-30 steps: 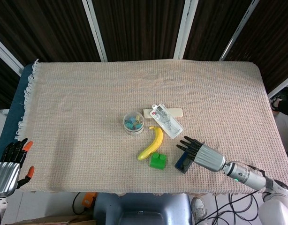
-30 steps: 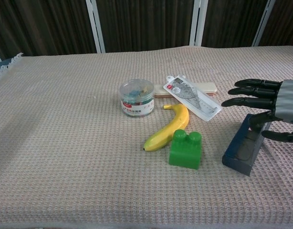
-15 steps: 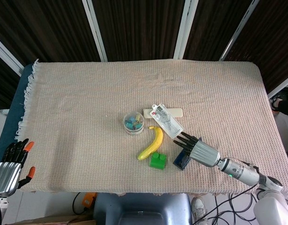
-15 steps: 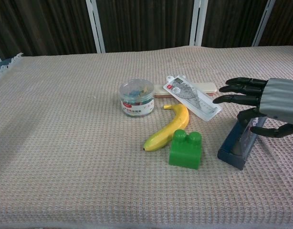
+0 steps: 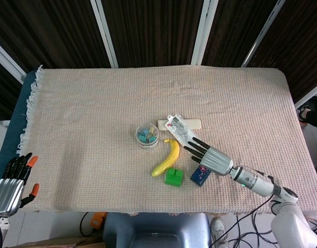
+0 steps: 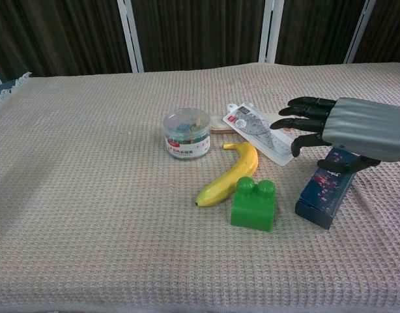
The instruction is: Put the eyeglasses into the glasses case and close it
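The dark blue glasses case (image 6: 325, 189) (image 5: 199, 174) stands on the cloth right of the green block, its patterned face turned to the chest camera. It looks closed. No eyeglasses show in either view. My right hand (image 6: 350, 130) (image 5: 207, 155) hovers over the case's far end, fingers stretched apart toward the ruler pack and holding nothing. Its thumb lies against the top of the case. My left hand (image 5: 9, 183) hangs off the table's near left corner, fingers apart and empty.
A banana (image 6: 229, 175), a green toy block (image 6: 253, 204), a clear jar of clips (image 6: 186, 133), a packaged ruler set (image 6: 258, 127) and a cream bar (image 6: 281, 119) crowd the middle, all close to the case. The table's front edge is close in front of the case.
My right hand moved left and forward over the case toward the ruler pack. The case shifted slightly left and now shows its patterned face instead of a plain dark one.
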Tool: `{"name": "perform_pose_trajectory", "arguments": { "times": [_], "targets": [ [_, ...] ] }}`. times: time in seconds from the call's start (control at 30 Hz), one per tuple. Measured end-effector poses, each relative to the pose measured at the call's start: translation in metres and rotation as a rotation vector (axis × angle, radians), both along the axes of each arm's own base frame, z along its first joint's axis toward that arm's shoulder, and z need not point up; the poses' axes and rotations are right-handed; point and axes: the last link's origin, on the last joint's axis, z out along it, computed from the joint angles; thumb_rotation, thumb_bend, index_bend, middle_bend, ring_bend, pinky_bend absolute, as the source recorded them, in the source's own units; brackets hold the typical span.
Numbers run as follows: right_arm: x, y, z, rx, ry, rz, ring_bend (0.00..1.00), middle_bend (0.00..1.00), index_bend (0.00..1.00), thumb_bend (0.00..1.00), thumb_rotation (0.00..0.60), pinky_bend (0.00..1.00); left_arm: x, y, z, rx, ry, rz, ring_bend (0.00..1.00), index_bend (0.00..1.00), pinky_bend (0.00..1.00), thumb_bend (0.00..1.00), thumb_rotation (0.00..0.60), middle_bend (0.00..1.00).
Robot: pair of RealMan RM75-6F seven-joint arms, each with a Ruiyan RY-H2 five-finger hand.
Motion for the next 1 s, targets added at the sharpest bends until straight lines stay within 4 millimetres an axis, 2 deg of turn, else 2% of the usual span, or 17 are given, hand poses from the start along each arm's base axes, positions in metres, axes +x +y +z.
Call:
{"name": "perform_pose_trajectory", "arguments": {
  "times": [0.07, 0.13, 0.23, 0.4, 0.5, 0.6, 0.73, 0.9, 1.0],
  "targets": [
    [0.001, 0.0, 0.003, -0.004, -0.015, -0.001, 0.0, 0.18, 0.49, 0.53, 0.6, 0.0, 0.0, 0.0, 0.0, 0.001, -0.001, -0.001, 0.0, 0.0, 0.05, 0.41, 0.6, 0.0],
    [0.0, 0.001, 0.007, -0.006, -0.033, -0.003, 0.0, 0.18, 0.48, 0.46, 0.6, 0.0, 0.0, 0.0, 0.0, 0.001, -0.002, -0.002, 0.0, 0.0, 0.05, 0.41, 0.6, 0.0],
    [-0.003, 0.004, 0.017, -0.007, -0.054, 0.001, 0.0, 0.16, 0.44, 0.43, 0.6, 0.0, 0.0, 0.0, 0.0, 0.002, -0.002, -0.003, 0.0, 0.0, 0.05, 0.41, 0.6, 0.0],
    [-0.016, 0.014, 0.035, -0.012, -0.077, -0.023, 0.0, 0.1, 0.31, 0.41, 0.6, 0.0, 0.001, -0.001, 0.0, 0.006, -0.002, -0.005, 0.0, 0.0, 0.05, 0.41, 0.6, 0.0],
    [-0.026, 0.024, 0.044, -0.041, -0.101, -0.065, 0.0, 0.07, 0.19, 0.41, 0.6, 0.0, 0.001, -0.001, 0.001, 0.016, -0.004, -0.008, 0.0, 0.0, 0.04, 0.41, 0.6, 0.0],
    [-0.035, 0.039, 0.051, -0.086, -0.144, -0.123, 0.0, 0.02, 0.13, 0.4, 0.6, 0.0, 0.002, 0.0, 0.002, 0.03, -0.004, -0.019, 0.0, 0.0, 0.04, 0.41, 0.6, 0.0],
    [-0.041, 0.074, 0.059, -0.137, -0.246, -0.266, 0.0, 0.0, 0.08, 0.4, 0.6, 0.0, 0.002, 0.0, 0.001, 0.042, 0.001, -0.032, 0.0, 0.0, 0.03, 0.41, 0.6, 0.0],
    [-0.031, 0.118, 0.073, -0.187, -0.389, -0.501, 0.0, 0.0, 0.03, 0.38, 0.6, 0.0, 0.003, -0.002, 0.0, 0.045, 0.011, -0.04, 0.0, 0.0, 0.02, 0.41, 0.6, 0.0],
    [-0.029, 0.14, 0.092, -0.258, -0.408, -0.636, 0.0, 0.0, 0.02, 0.36, 0.6, 0.0, 0.003, -0.003, 0.0, 0.05, 0.012, -0.037, 0.0, 0.0, 0.02, 0.41, 0.6, 0.0]
  ]
}}
